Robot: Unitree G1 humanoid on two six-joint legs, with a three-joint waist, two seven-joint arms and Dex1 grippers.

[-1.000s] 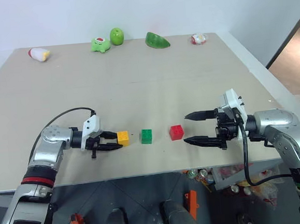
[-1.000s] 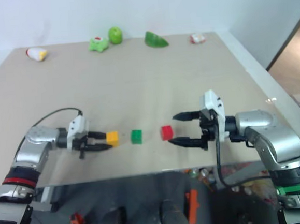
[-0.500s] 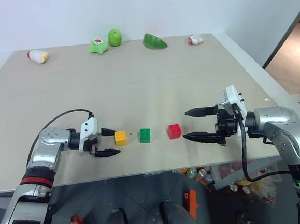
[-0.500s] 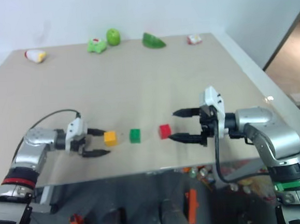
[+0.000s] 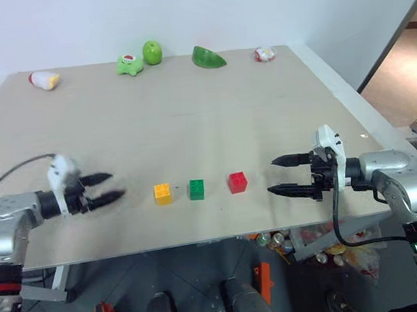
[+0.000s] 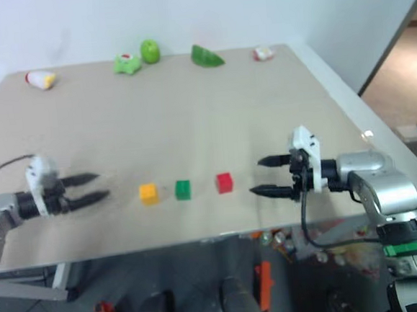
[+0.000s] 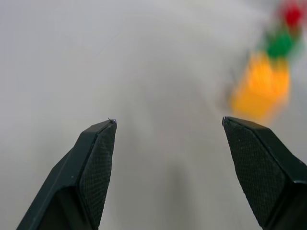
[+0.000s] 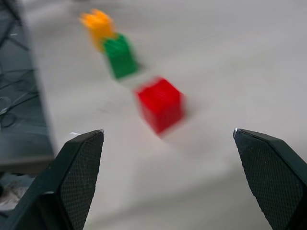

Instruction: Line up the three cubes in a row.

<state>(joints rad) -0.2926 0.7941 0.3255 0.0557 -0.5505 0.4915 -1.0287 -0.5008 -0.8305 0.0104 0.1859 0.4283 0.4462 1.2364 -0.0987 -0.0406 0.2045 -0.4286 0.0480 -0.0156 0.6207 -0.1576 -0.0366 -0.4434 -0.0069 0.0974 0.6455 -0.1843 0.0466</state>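
Both end effectors, left [image 5: 104, 189] and right [image 5: 281, 175], hover released, aimed inward at the 3 cubes [image 5: 197, 189]

No readable text, label, brand, number or sign anywhere.

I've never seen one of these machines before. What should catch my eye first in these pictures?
Three small toy bricks, the yellow cube, green cube and red cube, stand in a row near the front edge of the table. On either side, apart from them, hang the left gripper and right gripper, both open and empty, pointing inward. Along the far edge lie a few toys and a green apple.
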